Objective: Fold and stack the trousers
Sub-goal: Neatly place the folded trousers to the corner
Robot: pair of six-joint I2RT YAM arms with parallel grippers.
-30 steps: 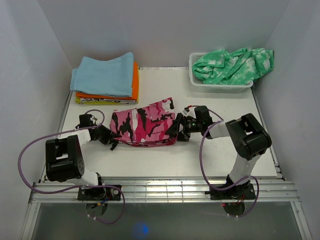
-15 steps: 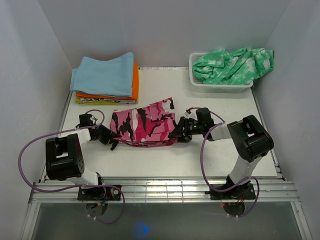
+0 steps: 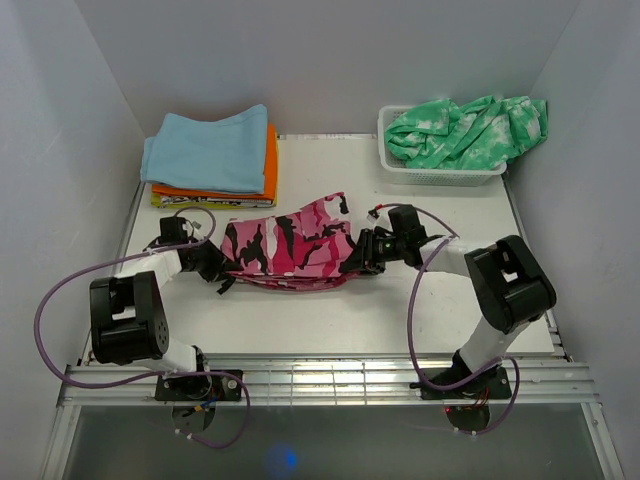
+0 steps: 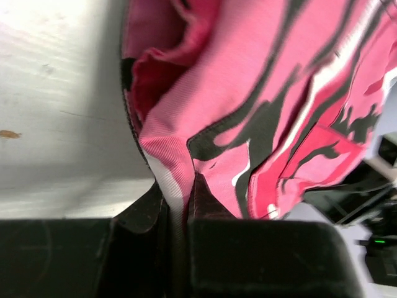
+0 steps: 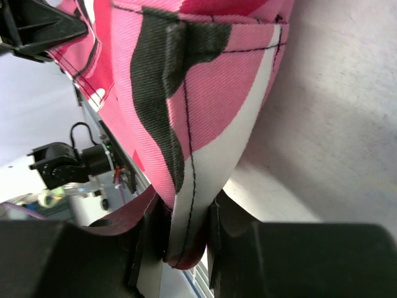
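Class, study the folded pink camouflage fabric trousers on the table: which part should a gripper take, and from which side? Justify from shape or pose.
Probably best: take the pink camouflage fabric trousers by their two short ends, coming in low from left and right. The stacked layers taper there into thin folded edges that fit between fingers, as the left gripper and right gripper pinch them.

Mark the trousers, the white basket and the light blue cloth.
trousers (image 3: pixel 290 250), top view, middle of the camouflage fabric
white basket (image 3: pixel 440 176), top view, front wall
light blue cloth (image 3: pixel 205 150), top view, centre of its upper face
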